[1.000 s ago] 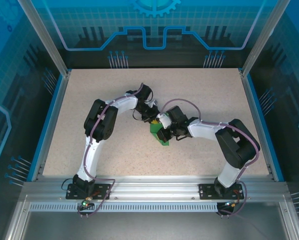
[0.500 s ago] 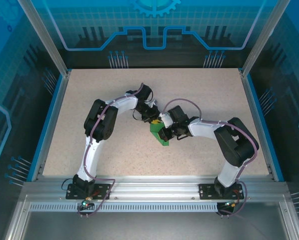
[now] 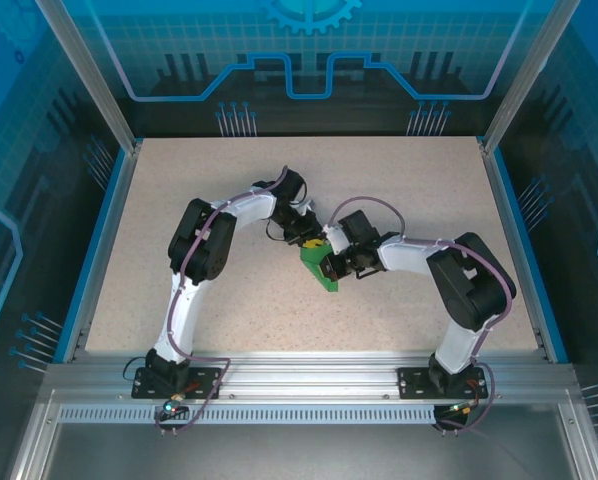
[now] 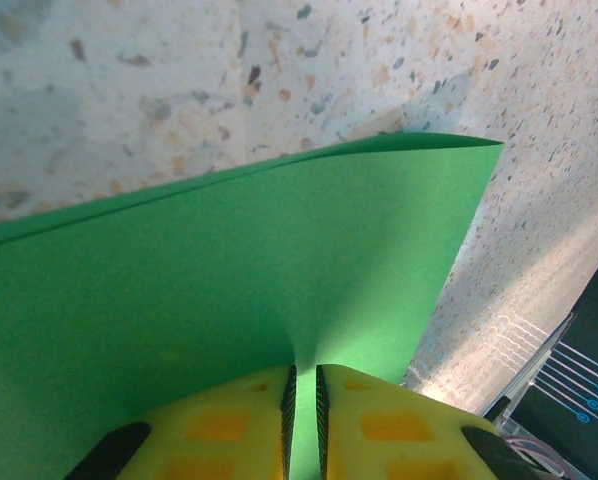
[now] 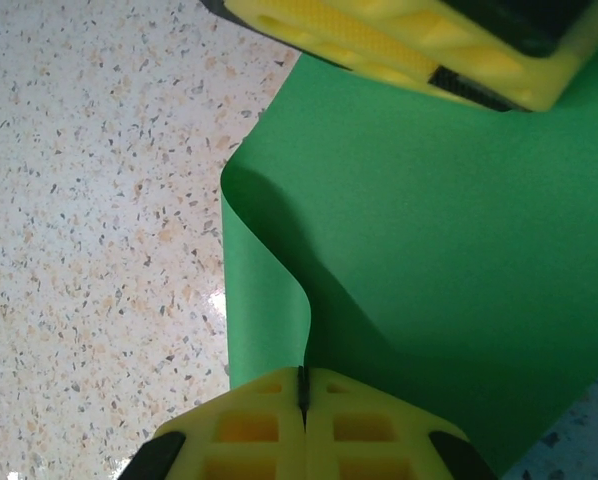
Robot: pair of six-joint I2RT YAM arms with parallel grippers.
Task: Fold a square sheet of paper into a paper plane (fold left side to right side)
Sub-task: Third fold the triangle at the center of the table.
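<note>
The square sheet of paper (image 3: 324, 277) is bright green and lies partly folded at the middle of the speckled table, between both grippers. My left gripper (image 3: 307, 240) presses on its far part. In the left wrist view the yellow fingertips (image 4: 359, 400) rest on the sheet (image 4: 229, 270) with a narrow gap between them. My right gripper (image 3: 328, 262) is shut on a curled-up edge of the sheet (image 5: 429, 250); the right gripper (image 5: 303, 378) has its jaws pressed together. The left fingers (image 5: 379, 45) show at the right wrist view's top. A paper plane is not yet finished.
The speckled table (image 3: 399, 190) is bounded by blue side rails (image 3: 107, 240) and clear panels. An aluminium frame (image 3: 309, 385) carrying both arm bases runs along the near edge. Both arms bend inward toward the centre.
The right arm has edged slightly right, away from the left gripper, while the green sheet has stayed in place. Both jaw openings stay the same.
</note>
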